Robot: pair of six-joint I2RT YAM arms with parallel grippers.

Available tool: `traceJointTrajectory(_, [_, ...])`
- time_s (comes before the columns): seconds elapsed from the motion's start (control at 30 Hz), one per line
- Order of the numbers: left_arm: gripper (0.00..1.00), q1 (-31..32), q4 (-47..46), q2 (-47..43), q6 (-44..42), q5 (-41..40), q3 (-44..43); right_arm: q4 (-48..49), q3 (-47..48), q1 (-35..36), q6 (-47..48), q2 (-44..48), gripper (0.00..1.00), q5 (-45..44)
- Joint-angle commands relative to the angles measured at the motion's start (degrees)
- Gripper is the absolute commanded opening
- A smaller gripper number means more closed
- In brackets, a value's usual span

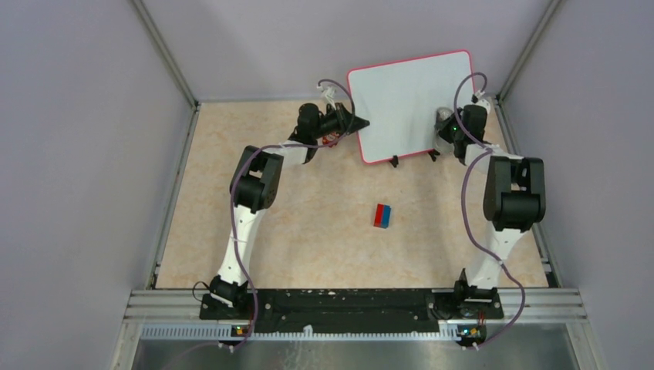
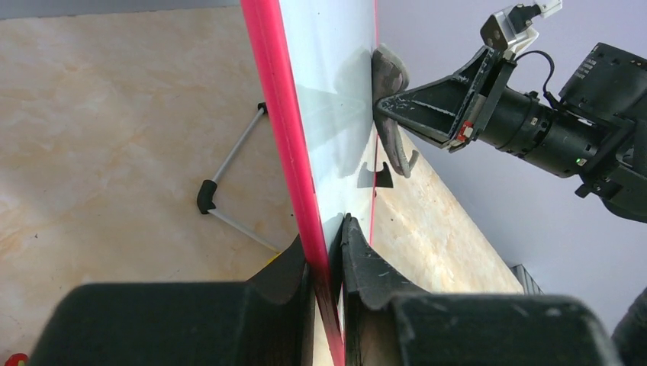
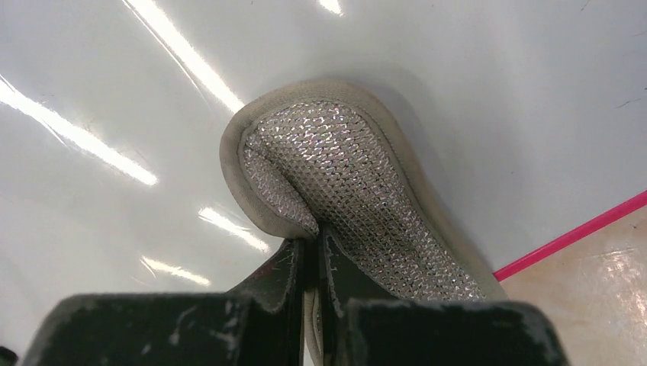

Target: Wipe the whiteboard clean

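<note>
The whiteboard point(image 1: 409, 104) stands tilted at the back of the table, white with a pink-red frame and two black feet. No writing shows on its face. My left gripper point(image 1: 361, 123) is shut on the board's left edge; in the left wrist view point(image 2: 328, 236) the red frame point(image 2: 286, 114) runs between its jaws. My right gripper point(image 1: 445, 127) is shut on a grey mesh cloth pad point(image 3: 351, 175) and presses it against the glossy board point(image 3: 458, 76) near its lower right edge point(image 3: 572, 236). The pad point(image 2: 389, 99) also shows in the left wrist view.
A red-and-blue block point(image 1: 382, 216) lies mid-table. A small red object point(image 1: 332, 140) lies under the left wrist. The board's wire stand with a black foot point(image 2: 206, 194) sticks out behind it. Grey walls close in the table on three sides.
</note>
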State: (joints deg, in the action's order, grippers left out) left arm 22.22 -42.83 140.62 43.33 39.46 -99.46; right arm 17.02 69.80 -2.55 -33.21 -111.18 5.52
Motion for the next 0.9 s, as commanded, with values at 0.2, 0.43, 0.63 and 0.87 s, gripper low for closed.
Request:
traceJointTrajectory(0.2, [0.0, -1.3, 5.8, 1.4, -12.1, -4.1, 0.9, -3.1, 0.2, 10.2, 1.2, 1.9, 0.0, -0.4])
traceJointTrajectory(0.43, [0.0, -1.7, 5.7, 0.9, -11.0, -3.3, 1.8, -1.5, 2.7, 17.4, 0.6, 3.6, 0.0, 2.9])
traceJointTrajectory(0.63, [0.0, -2.0, 3.9, -2.5, -10.8, -4.4, 7.7, -4.9, -3.1, 12.6, 2.6, 15.2, 0.0, -0.7])
traceJointTrajectory(0.87, [0.0, -2.2, 3.6, -3.9, -9.5, -2.7, 9.3, -16.3, -14.7, 11.5, 4.9, 29.1, 0.0, -6.9])
